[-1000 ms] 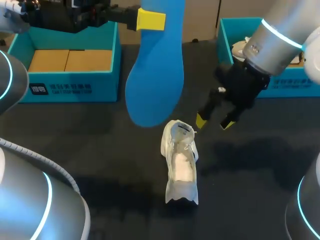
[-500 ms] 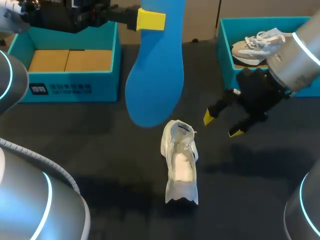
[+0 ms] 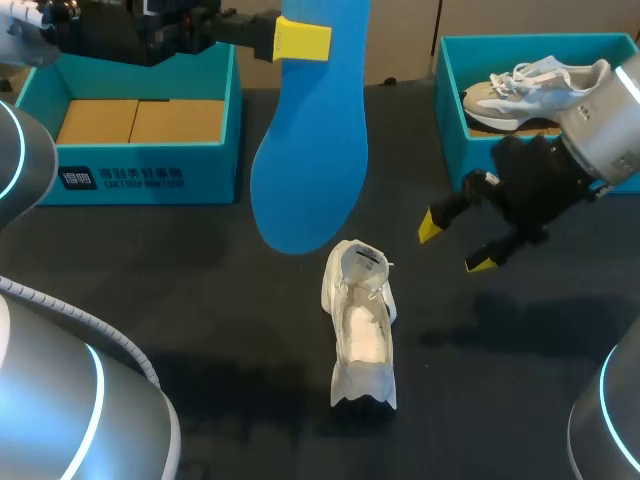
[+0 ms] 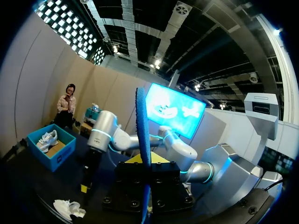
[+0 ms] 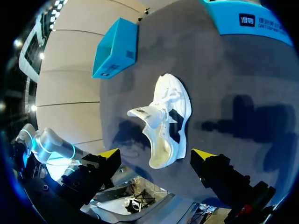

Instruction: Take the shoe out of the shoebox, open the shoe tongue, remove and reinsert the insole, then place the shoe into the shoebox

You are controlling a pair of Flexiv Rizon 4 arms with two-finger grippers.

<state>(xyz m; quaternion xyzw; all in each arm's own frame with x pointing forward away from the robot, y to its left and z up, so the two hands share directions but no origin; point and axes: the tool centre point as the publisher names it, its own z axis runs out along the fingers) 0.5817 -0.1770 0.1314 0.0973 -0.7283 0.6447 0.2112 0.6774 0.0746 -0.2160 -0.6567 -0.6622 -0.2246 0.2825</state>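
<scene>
A white shoe (image 3: 360, 325) lies on the dark table with its tongue pulled open; it also shows as the shoe (image 5: 166, 121) and the shoe (image 4: 67, 208) in the wrist views. My left gripper (image 3: 300, 40) is shut on the blue insole (image 3: 310, 150) and holds it high above the table. In the left wrist view the insole (image 4: 142, 135) stands edge-on between the fingers of that gripper (image 4: 145, 186). My right gripper (image 3: 455, 245) hangs open and empty to the right of the shoe; in its own view the gripper (image 5: 156, 156) frames the shoe from above.
A teal shoebox (image 3: 140, 165) with a cardboard floor stands at the back left. A second teal box (image 3: 450, 110) at the back right holds another pale shoe (image 3: 530, 85), just behind my right arm.
My right arm has drawn back to the right, away from the shoe, uncovering the shoe in the right box. The left arm and insole have stayed put.
</scene>
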